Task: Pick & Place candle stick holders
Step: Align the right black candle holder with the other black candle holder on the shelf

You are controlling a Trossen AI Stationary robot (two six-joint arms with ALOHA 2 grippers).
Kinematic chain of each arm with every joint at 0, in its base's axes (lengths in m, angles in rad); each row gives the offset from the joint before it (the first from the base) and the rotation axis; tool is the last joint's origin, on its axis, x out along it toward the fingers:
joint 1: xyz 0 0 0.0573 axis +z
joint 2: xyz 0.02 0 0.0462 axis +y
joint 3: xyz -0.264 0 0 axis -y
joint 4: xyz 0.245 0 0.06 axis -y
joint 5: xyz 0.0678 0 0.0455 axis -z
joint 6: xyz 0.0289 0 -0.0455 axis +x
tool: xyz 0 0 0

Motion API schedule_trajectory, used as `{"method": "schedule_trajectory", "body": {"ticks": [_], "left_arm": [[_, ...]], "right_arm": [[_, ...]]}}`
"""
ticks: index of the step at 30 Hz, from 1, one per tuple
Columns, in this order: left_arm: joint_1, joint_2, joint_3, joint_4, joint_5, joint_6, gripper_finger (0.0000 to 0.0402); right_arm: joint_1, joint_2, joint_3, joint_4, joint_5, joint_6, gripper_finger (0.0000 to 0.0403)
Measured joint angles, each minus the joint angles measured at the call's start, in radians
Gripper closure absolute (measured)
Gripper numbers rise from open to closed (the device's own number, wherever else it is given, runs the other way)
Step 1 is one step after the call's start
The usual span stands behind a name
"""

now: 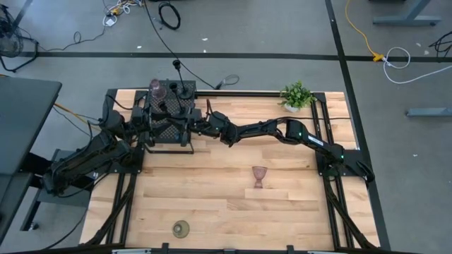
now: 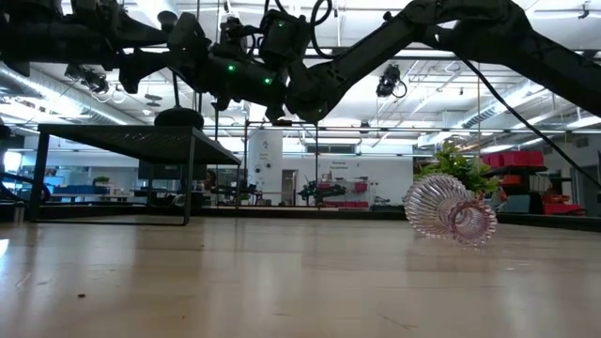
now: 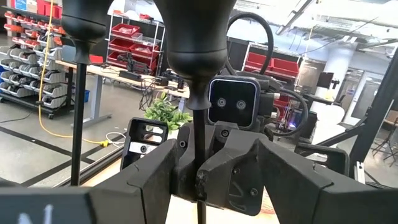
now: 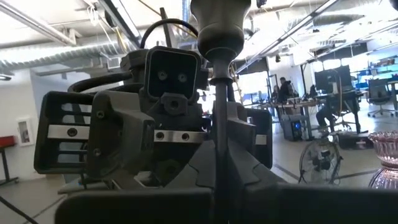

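Overhead view, wooden surface [image 1: 212, 204]. Both arms meet over the black mesh box [image 1: 169, 120], which stands near the 11 o'clock corner of the surface. The left gripper [image 1: 185, 121] reaches in from 9 o'clock; the right gripper [image 1: 200, 124] reaches in from 3 o'clock, and the two face each other over the box.

Left wrist view: a thin black stem [image 3: 198, 124] with a bulbous cup stands upright between the left gripper's own fingers, which are open around it; the opposite gripper's camera sits directly behind it. A second black stem [image 3: 79, 93] stands just beside. Right wrist view: the same kind of slim dark stem [image 4: 219, 124] runs straight up between the right gripper's fingers, which are closed on it, with the other gripper's camera close behind. Whether both grippers are at one and the same stem cannot be told with certainty.

On top of the box, toward its 11 o'clock corner, a pinkish glass goblet [image 1: 155, 87] stands upside down. A second pinkish goblet [image 1: 260, 176] lies on its side at mid-surface, well apart from both grippers at about 4 o'clock from them. A squat olive-gold holder [image 1: 181, 228] sits near the 6 o'clock edge. A small potted plant [image 1: 296, 94] stands at the 1 o'clock corner.
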Motion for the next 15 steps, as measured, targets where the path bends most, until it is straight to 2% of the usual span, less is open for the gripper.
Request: {"method": "schedule_trajectory", "body": {"ticks": [10,15], "left_arm": [[-0.002,0.0,0.001,-0.007,0.015,-0.002,0.0177],[0.0,0.0,0.001,-0.016,-0.018,0.004,0.0177]], "right_arm": [[-0.002,0.009,-0.005,0.074,-0.009,-0.035,0.0402],[-0.01,0.004,0.028,-0.035,0.018,-0.034,0.0403]]}}
